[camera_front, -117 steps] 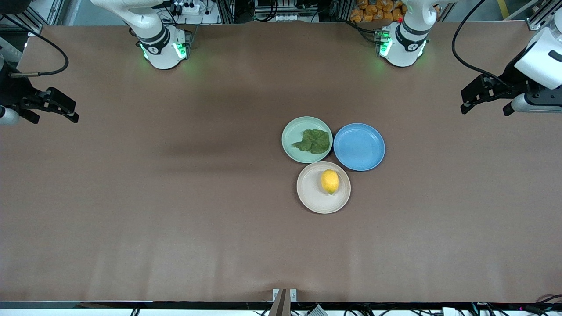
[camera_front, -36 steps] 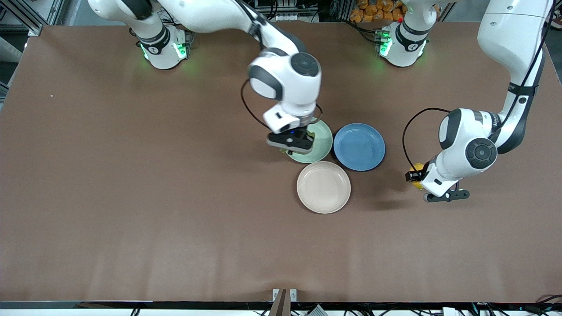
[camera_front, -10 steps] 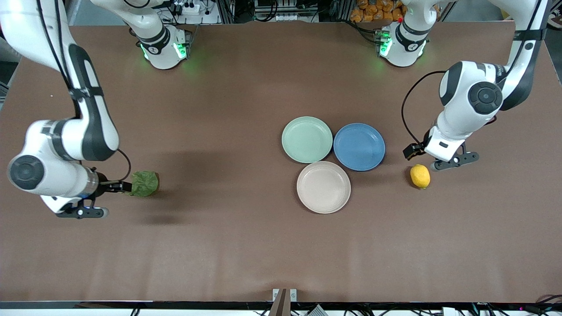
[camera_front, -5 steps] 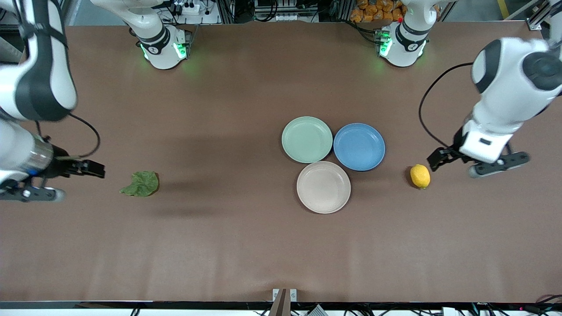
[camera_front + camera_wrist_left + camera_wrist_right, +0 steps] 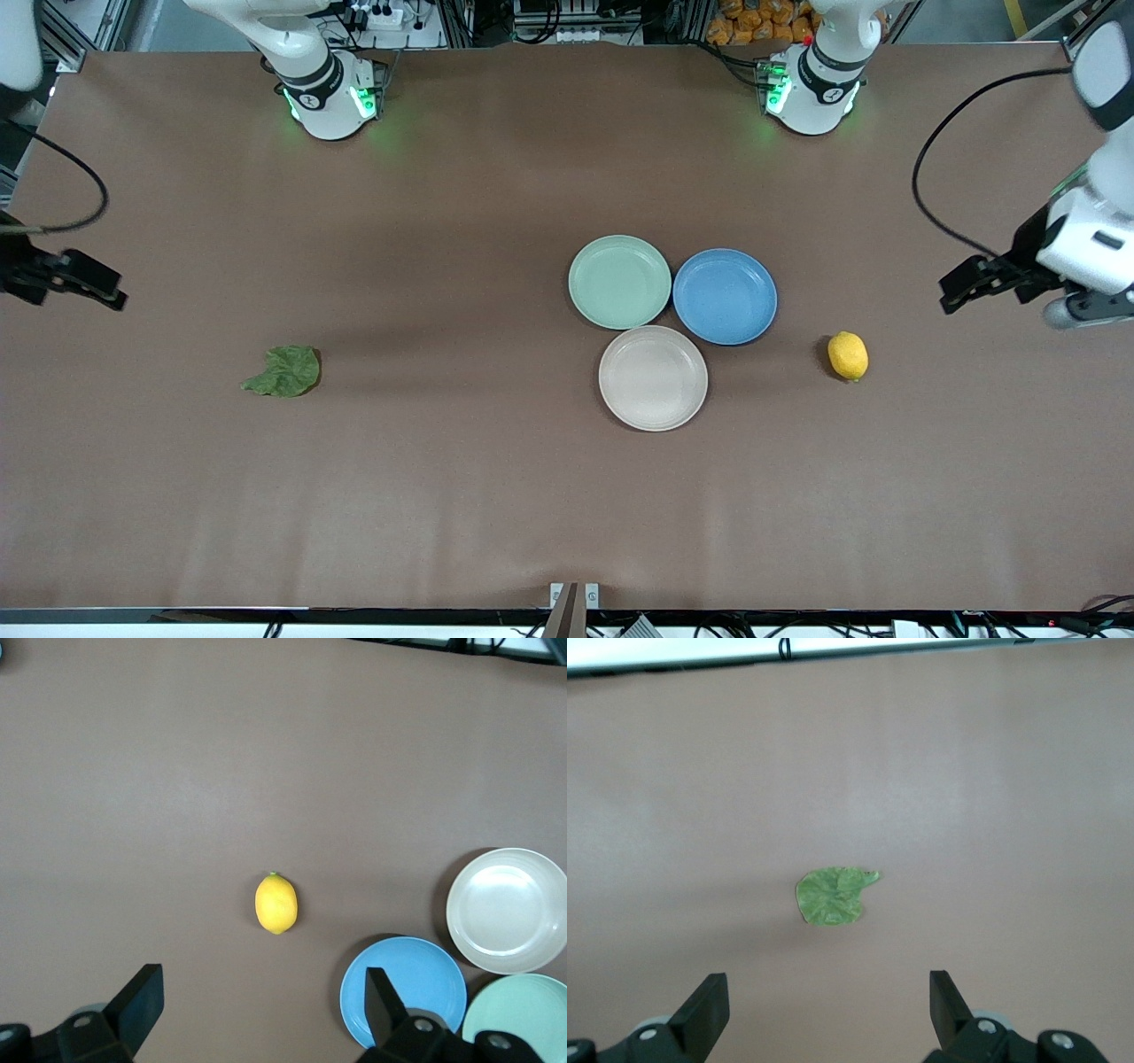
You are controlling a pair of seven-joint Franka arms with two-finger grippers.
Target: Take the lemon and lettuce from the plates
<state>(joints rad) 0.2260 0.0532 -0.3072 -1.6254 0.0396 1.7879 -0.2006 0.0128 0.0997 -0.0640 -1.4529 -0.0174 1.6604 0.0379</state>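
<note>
Left gripper (image 5: pixel 257 1010) up in the air over the table's edge at the left arm's end, fingers (image 5: pixel 142 992) spread wide, grasping nothing. Right gripper (image 5: pixel 828 1010) likewise raised over the right arm's end of the table, fingers (image 5: pixel 704 1005) spread apart and holding nothing; only one dark part of it in sight at the front view's edge (image 5: pixel 75 279). Lemon (image 5: pixel 848 355) lying on the bare brown table (image 5: pixel 496 496), off any plate, toward the left arm's end, well apart from the left gripper (image 5: pixel 992 288) and a short way from the blue plate (image 5: pixel 725 296). Same lemon in the left wrist view (image 5: pixel 276 903), alone on the cloth. Lettuce (image 5: pixel 283 371) flat on the table toward the right arm's end, well apart from the plates; seen again in the right wrist view (image 5: pixel 833 896). Mint green plate (image 5: pixel 619 282) and beige plate (image 5: pixel 653 378) clustered with the blue one near the table's middle, rims touching or nearly so, beige one nearest the front camera, nothing lying on any of the three.
</note>
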